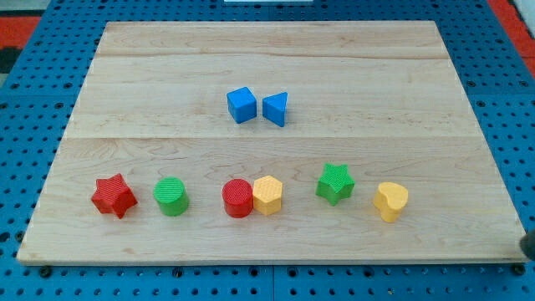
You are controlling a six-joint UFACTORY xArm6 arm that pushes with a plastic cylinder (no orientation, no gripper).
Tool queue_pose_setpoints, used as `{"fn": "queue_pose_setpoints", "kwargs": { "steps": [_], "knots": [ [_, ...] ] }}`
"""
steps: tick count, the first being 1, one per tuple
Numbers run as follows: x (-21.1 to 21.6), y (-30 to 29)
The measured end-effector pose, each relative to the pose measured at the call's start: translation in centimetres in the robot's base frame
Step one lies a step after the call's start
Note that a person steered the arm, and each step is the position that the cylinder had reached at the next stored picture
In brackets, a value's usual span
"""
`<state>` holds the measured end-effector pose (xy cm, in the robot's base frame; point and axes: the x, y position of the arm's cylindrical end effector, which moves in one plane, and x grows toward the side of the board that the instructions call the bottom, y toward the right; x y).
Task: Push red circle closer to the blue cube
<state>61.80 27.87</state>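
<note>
Red circle (237,198) below blue cube (242,105)

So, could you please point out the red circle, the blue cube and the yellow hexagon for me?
red circle (238,197): camera view, on its ridged top face.
blue cube (242,104): camera view, on its top face.
yellow hexagon (267,194): camera view, on its top face.
</note>
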Motion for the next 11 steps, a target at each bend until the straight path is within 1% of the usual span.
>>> {"fn": "queue_pose_setpoints", "kwargs": {
  "steps": [1, 2, 3, 4, 5, 7, 9, 10, 11],
  "knots": [
    [0.0, -10.2],
    [0.0, -22.2],
    [-3.3, -28.9],
    [-7.2, -31.7],
    [-6.3, -31.4],
    [-6.9, -34.9],
    [-14.3, -34.0],
    [-15.7, -34.0],
    [-15.7, -36.5]
  ]
}}
